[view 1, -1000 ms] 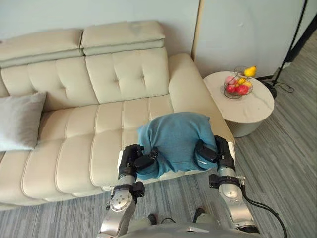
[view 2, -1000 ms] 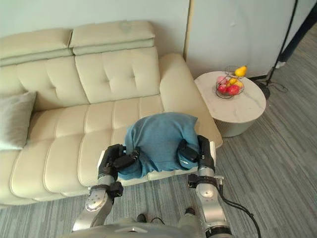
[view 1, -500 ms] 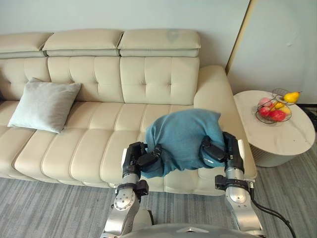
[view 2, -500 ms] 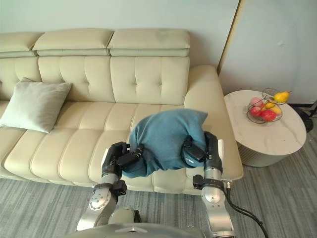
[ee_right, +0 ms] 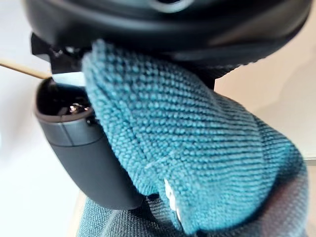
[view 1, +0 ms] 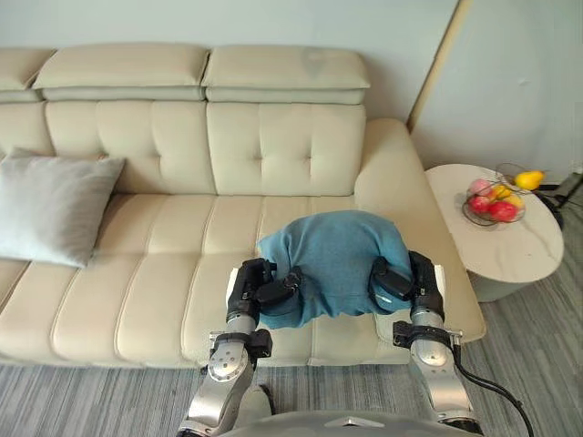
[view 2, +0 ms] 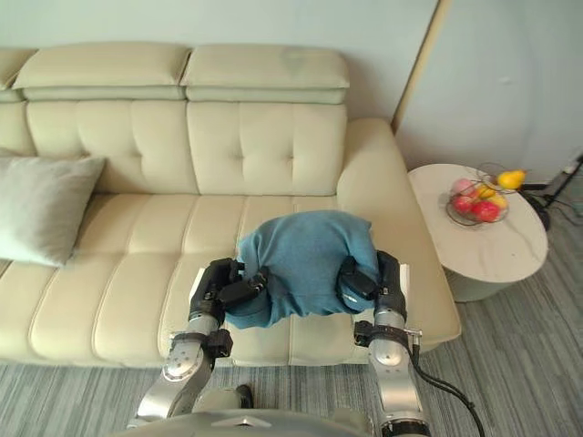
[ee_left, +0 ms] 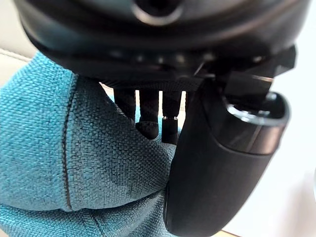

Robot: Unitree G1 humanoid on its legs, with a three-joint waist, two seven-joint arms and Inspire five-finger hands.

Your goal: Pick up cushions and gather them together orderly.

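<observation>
We see the blue cushion held up between our two hands, over the front edge of the sofa's right-hand seat. We cannot tell whether its underside touches the seat. It is bunched into a rounded lump, with its top corners folded down.

Our left hand grips it at about 8 o'clock. In the left wrist view the fingers dig into the weave and the thumb closes against the same fold, so this hand is clamped on the cushion's lower corner. Our right hand grips it at about 4 o'clock. In the right wrist view a ridge of blue cloth is drawn in under the palm beside the thumb, so this hand too is closed on the cushion. Its fingers are hidden by the cloth.

The sofa is cream, with a buttoned back and padded headrests. It runs from 9 o'clock round to 1 o'clock of the blue cushion. A grey cushion leans against the sofa back far off at 10 o'clock, well apart from the blue one.

At 2 o'clock, just past the sofa's arm, stands a round pale side table. A wire basket of red and yellow fruit sits on it. Grey striped floor lies in front of the sofa and round the table.
</observation>
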